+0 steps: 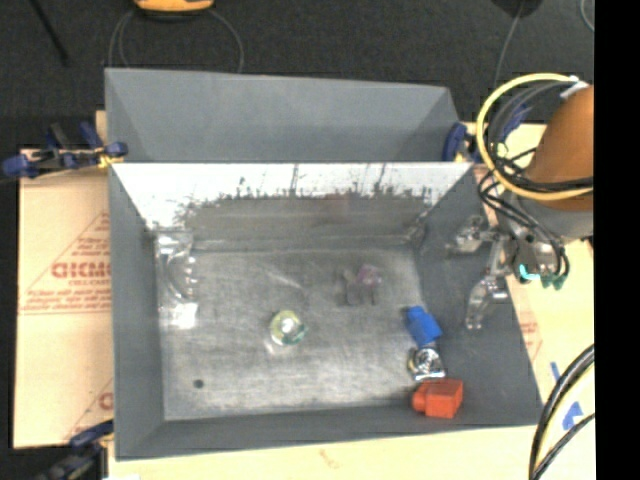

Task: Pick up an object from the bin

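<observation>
Your pincer [474,271] hangs wide and empty just right of the blue cylinder [421,324], probably staged there because the red block [438,398] sits just below that cylinder.

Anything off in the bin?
Nothing broken or spilled. Only oddity: the gripper hangs over the bin's right sloped wall, not above any item; the blue cylinder, silver piece and red block crowd the near-right corner.

Tool [476,273] above right wall of bin [300,138], near blue cylinder [421,324]
</observation>
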Controlling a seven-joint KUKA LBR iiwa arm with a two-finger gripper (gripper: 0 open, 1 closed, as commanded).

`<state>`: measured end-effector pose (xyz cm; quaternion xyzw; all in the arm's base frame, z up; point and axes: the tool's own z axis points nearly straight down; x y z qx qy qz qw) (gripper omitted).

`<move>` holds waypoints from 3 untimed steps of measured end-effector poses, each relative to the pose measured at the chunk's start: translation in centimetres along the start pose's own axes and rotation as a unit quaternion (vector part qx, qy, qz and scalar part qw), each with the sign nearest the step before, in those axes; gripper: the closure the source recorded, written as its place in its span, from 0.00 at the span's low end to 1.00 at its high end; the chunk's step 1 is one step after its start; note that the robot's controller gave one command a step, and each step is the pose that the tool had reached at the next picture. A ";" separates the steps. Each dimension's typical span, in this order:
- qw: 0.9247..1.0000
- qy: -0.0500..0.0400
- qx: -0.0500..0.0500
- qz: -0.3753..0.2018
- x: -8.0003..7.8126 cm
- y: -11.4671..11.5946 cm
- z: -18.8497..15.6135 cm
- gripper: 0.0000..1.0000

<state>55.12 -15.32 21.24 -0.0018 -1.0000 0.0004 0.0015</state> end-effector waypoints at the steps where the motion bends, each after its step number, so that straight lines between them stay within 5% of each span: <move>1: 0.997 -0.006 0.001 -0.072 1.1 0.4 14.0 0.00; 2: 0.997 -0.014 0.003 -0.073 0.6 0.4 13.5 1.00; 3: 0.984 -0.008 0.003 -0.177 4.3 1.1 -11.0 1.00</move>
